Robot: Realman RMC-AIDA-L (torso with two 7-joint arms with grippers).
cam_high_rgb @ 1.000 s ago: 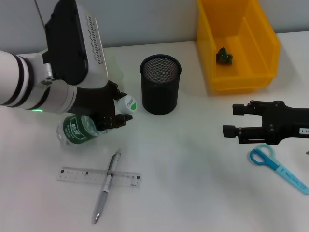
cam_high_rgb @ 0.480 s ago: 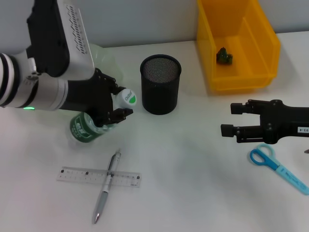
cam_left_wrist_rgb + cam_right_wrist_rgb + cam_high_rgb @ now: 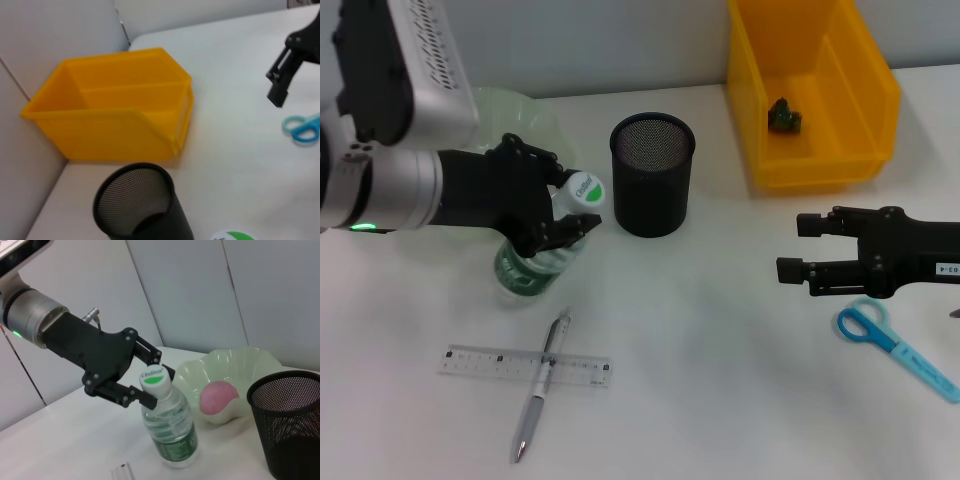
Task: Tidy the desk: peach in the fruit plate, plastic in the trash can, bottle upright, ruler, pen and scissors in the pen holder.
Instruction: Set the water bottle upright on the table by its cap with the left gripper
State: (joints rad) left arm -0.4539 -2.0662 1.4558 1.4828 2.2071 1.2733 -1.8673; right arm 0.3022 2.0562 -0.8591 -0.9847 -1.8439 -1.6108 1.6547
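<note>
Clear plastic bottle gripped at neck, nearly upright

Clear plastic bottle w/ green label and white-green cap (image 3: 542,250) stands slightly tilted on white desk (image 3: 700,370), left of black mesh pen holder (image 3: 652,174). Left gripper (image 3: 552,208) fingers pinch its neck just under cap. Pale green fruit plate (image 3: 235,377) behind holds pink peach (image 3: 218,396). Right gripper (image 3: 798,248) hovers at right, fingers spread, just beside blue scissors (image 3: 895,345). Clear ruler (image 3: 524,365) lies near edge w/ silver pen (image 3: 542,385) across it. Yellow bin (image 3: 810,90) far right.
</note>
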